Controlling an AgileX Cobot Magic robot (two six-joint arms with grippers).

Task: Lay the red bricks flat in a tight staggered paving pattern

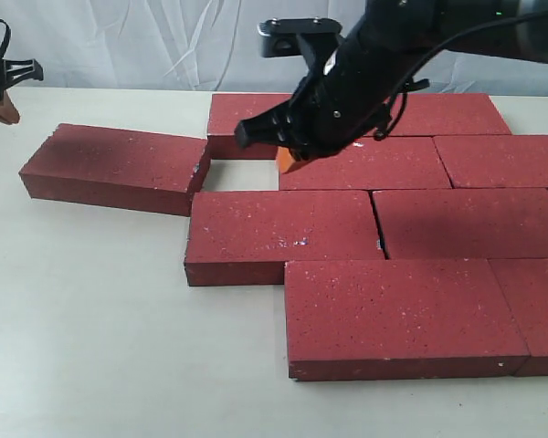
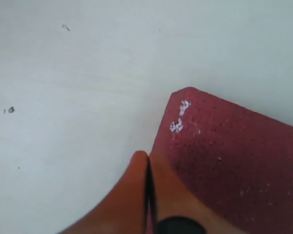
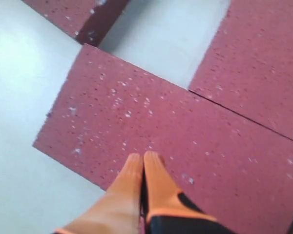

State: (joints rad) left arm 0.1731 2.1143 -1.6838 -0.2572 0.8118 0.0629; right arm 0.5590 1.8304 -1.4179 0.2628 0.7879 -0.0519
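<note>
Several red bricks (image 1: 397, 315) lie flat in staggered rows on the right of the table. One more brick (image 1: 114, 167) lies apart at the left, slightly angled, with a bare gap (image 1: 242, 173) between it and the rows. My right gripper (image 1: 288, 160) hovers by that gap, shut and empty. In the right wrist view its fingertips (image 3: 143, 158) hang over a brick's top face (image 3: 136, 112). My left gripper (image 1: 0, 108) sits at the far left edge, shut on nothing. In the left wrist view its tips (image 2: 148, 158) are beside a brick's corner (image 2: 224, 156).
The pale table (image 1: 91, 319) stretches to the left and front of the bricks. A wrinkled white cloth (image 1: 119, 41) hangs behind the table. The right arm (image 1: 374, 64) covers part of the back row of bricks.
</note>
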